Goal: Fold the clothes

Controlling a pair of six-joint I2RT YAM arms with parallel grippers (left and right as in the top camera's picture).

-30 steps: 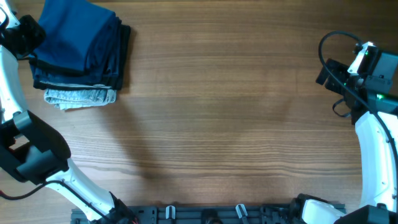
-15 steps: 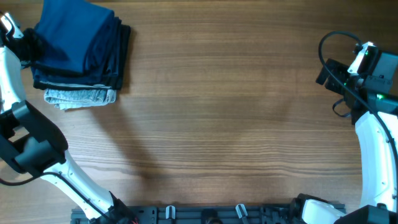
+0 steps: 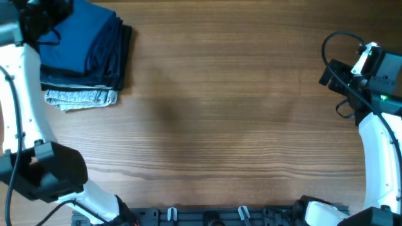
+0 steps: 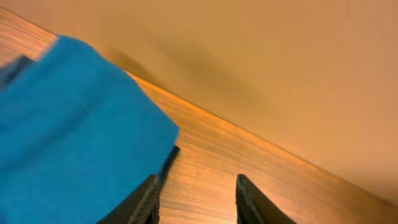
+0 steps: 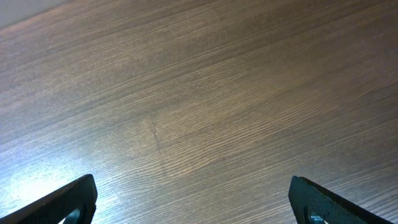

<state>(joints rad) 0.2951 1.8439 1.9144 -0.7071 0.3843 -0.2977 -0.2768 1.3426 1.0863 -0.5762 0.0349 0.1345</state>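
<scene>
We see the T-shirt [image 3: 81,34] folded atop a stack [image 3: 81,95] at upper left, left gripper [image 4: 196,180] at its corner, partly open, empty, perhaps grazing the cloth, right gripper [image 5: 191,186] wide open, empty, over the table [image 3: 220,107] at right.

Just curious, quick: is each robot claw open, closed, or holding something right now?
Left gripper: open, holding nothing, beside the blue T-shirt.
Right gripper: open wide, holding nothing, above the table.

- The blue shirt [image 4: 74,143], just left of the left jaws, is blurred and cut off at the left and bottom edges.
- The left jaws and the right jaws show only their tips.
- Overhead, the left arm [image 3: 26,75] hides the left edge of the pile [image 3: 88,53].
</scene>
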